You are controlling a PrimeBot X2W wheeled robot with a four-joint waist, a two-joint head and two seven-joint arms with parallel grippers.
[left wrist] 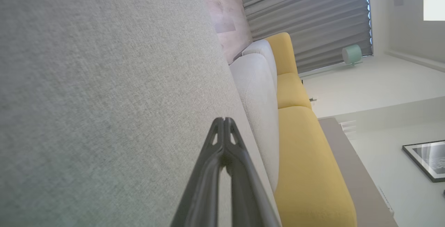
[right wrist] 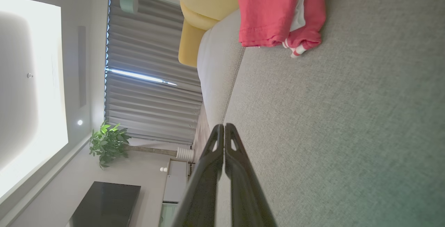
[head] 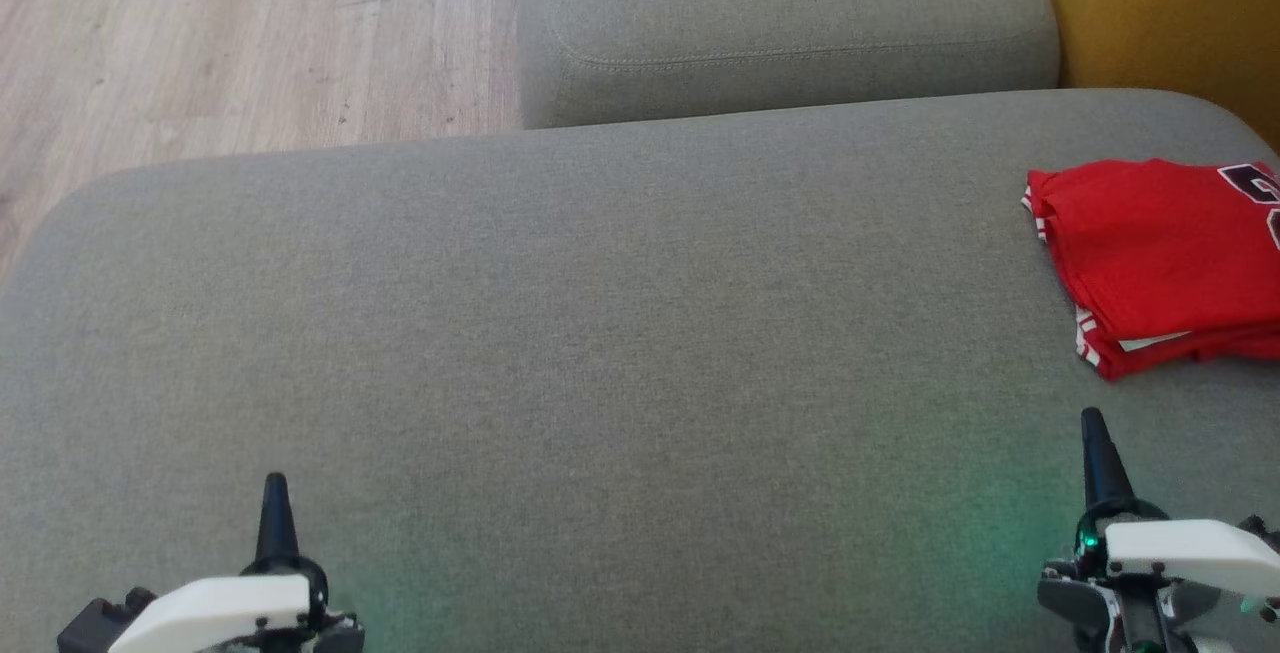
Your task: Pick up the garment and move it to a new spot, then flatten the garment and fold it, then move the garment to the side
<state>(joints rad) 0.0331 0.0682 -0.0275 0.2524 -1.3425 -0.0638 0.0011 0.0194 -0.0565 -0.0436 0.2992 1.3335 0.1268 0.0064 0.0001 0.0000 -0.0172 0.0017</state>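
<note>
The grey seat cushion (head: pixel 600 333) carries everything here, and most of it lies bare from its left edge across the middle. A second grey cushion (head: pixel 780 23) butts against its far edge, with wood floor (head: pixel 200 33) beyond the far-left corner and a yellow backrest (head: pixel 1180 3) past the far-right corner.

The red garment (head: pixel 1160 253) lies folded in a stacked rectangle against the cushion's right edge, in the far half. It runs out of the head view, so how close it sits to that edge cannot be told.

The left pincer (head: pixel 277 508) sits at the near edge towards the left corner. The right pincer (head: pixel 1097 438) sits at the near edge towards the right, near the garment but apart from it. Both are pressed together and hold nothing.

The fold and the move aside look done, so the step in hand seems to be parking. To do it well, draw both arms back over the near edge, and keep the right one from sweeping towards the fold, where its corner layers could snag and open.
</note>
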